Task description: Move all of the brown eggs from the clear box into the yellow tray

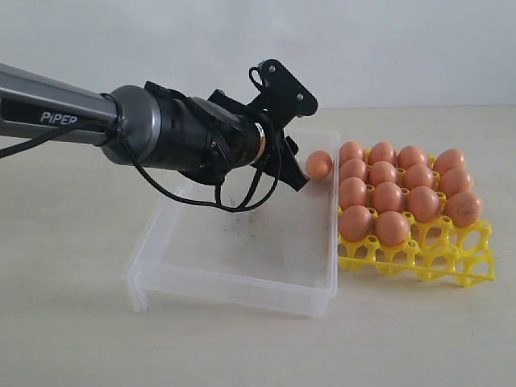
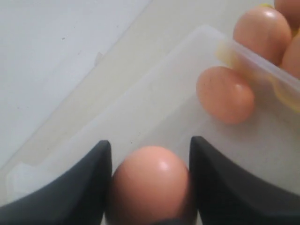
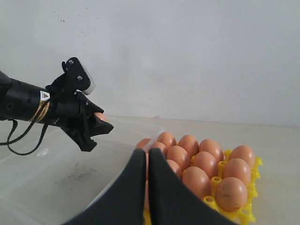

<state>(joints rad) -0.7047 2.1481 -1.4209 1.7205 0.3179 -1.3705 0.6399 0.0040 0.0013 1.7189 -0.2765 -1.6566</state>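
Nearest the exterior camera, the clear box point(image 1: 242, 284) sits on the pale surface point(image 1: 72, 339), its floor marked with faint dark scuffs. Just beside its right wall, the yellow tray point(image 1: 451, 262) carries fourteen brown eggs point(image 1: 388, 196): three full rows of four, and two more in the left cups of the front row. Above the box, the left arm point(image 1: 153, 133) stretches in from the left. Its grey link bears the white lettering "PiPER" point(image 1: 59, 118), and a small white label point(image 3: 44, 96) on its black wrist is too small to read. The left jaws stand part-way open, clamped on either side of a single egg point(image 1: 319, 164) held in the air over the box's far right corner, close to the tray's back row. The right jaws, seen only from their own wrist camera, are pressed fully together with nothing between their black fingers point(image 3: 125, 199). A plain white wall point(image 1: 403, 48) stands behind everything.
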